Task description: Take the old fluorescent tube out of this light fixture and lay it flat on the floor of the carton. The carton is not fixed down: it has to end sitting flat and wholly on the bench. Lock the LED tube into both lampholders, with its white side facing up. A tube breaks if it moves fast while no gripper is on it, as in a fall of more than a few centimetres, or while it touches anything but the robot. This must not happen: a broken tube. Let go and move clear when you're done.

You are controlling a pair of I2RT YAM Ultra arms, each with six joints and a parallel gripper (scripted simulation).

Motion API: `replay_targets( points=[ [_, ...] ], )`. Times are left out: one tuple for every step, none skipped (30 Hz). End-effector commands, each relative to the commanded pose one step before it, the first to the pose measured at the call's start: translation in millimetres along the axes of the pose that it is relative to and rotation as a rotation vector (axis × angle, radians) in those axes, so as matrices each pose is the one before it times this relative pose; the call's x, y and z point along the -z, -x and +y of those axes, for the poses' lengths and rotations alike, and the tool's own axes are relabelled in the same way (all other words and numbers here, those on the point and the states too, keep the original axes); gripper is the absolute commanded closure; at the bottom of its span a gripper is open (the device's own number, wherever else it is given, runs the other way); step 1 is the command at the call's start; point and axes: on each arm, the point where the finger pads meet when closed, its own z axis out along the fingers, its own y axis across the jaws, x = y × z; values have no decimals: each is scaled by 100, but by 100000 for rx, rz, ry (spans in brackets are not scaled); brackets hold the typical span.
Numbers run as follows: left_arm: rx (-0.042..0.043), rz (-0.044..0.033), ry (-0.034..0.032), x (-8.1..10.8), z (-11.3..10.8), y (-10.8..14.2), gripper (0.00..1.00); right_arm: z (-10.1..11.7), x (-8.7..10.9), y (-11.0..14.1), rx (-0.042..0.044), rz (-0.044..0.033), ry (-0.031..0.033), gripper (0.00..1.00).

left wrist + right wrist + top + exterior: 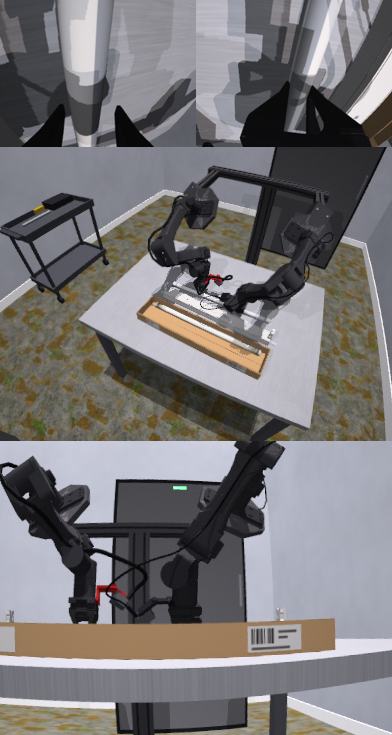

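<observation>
The old tube (210, 329) lies inside the carton (200, 346) (150, 641). The LED tube (261, 317) (87, 49) (318, 39) is behind the fixture (190, 299), roughly parallel to it, not in the lampholders (271, 334) (280, 614). My right gripper (201, 290) (298, 86) is shut on the LED tube. My left gripper (231, 307) (89, 109) is open, its fingertips apart on either side of the tube's line. In the exterior view the carton wall hides both tubes and the fingertips. The LED tube's height above the bench is unclear.
The carton sits on the bench (115, 297) in front of the fixture. Both arms reach in close together over the fixture from behind. A red part (215, 279) (106, 588) is beside the right wrist. A dark cart (50, 222) stands away to the left.
</observation>
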Motion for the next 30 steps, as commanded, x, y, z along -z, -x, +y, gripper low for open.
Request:
replay_targets(
  points=[
    [-374, -5046, 4594, 1676, 2650, 1602, 51, 552, 284, 1407, 3164, -3704, 1175, 89],
    [-827, 327, -1220, -155, -664, -65, 51, 0, 0, 0, 0, 0, 0, 89],
    [603, -371, 1095, 30, 291, 69, 51, 0, 0, 0, 0, 0, 0, 89],
    [-937, 764, -1857, -477, -1482, -233, 51, 0, 0, 0, 0, 0, 0, 89],
    [-1140, 509, -1861, -23, -658, -188, 89, 0, 0, 0, 0, 0, 0, 89],
    [-225, 127, -390, 19, -93, -41, 89, 0, 0, 0, 0, 0, 0, 89],
    [-407, 230, -705, 1, -182, -60, 89, 0, 0, 0, 0, 0, 0, 89],
    [639, -361, 1107, 2, 286, 93, 89, 0, 0, 0, 0, 0, 0, 89],
    [34, -19, 58, 0, 15, 5, 89, 0, 0, 0, 0, 0, 0, 89],
    [2, -1, 3, 0, 1, 0, 89, 0, 0, 0, 0, 0, 0, 89],
    [0, 0, 0, 0, 0, 0, 89, 0, 0, 0, 0, 0, 0, 89],
    [0, 0, 0, 0, 0, 0, 89, 0, 0, 0, 0, 0, 0, 89],
    [0, 0, 0, 0, 0, 0, 89, 0, 0, 0, 0, 0, 0, 89],
    [0, 0, 0, 0, 0, 0, 89, 0, 0, 0, 0, 0, 0, 89],
    [0, 0, 0, 0, 0, 0, 89, 0, 0, 0, 0, 0, 0, 89],
    [0, 0, 0, 0, 0, 0, 89, 0, 0, 0, 0, 0, 0, 89],
    [0, 0, 0, 0, 0, 0, 89, 0, 0, 0, 0, 0, 0, 89],
    [0, 0, 0, 0, 0, 0, 89, 0, 0, 0, 0, 0, 1, 89],
    [0, 0, 0, 0, 0, 0, 89, 0, 0, 0, 0, 0, 0, 89],
    [0, 0, 0, 0, 0, 0, 89, 0, 0, 0, 0, 0, 0, 89],
    [0, 0, 0, 0, 0, 0, 89, 0, 0, 0, 0, 0, 0, 89],
    [0, 0, 0, 0, 0, 0, 89, 0, 0, 0, 0, 0, 0, 51],
    [0, 0, 0, 0, 0, 0, 89, 0, 0, 0, 0, 0, 0, 51],
    [0, 0, 0, 0, 0, 0, 89, 0, 0, 0, -412, 0, 0, 51],
    [0, 0, 0, 0, 0, 0, 89, 0, 0, 0, -79, 0, 0, 51],
    [0, 0, 0, 0, 0, 0, 89, 0, 0, 0, 0, 0, 0, 51],
    [0, 0, 0, 0, 0, 0, 89, 0, 0, 0, 0, 0, 0, 51],
    [0, 0, 0, 0, 0, 0, 89, 0, 0, 0, 0, 0, 0, 51],
    [0, 0, 0, 0, 0, 0, 89, 0, 0, 0, 0, 0, 0, 51],
    [0, 0, 0, 0, 0, 0, 89, 0, 0, 0, 0, 0, 0, 51]
  ],
)
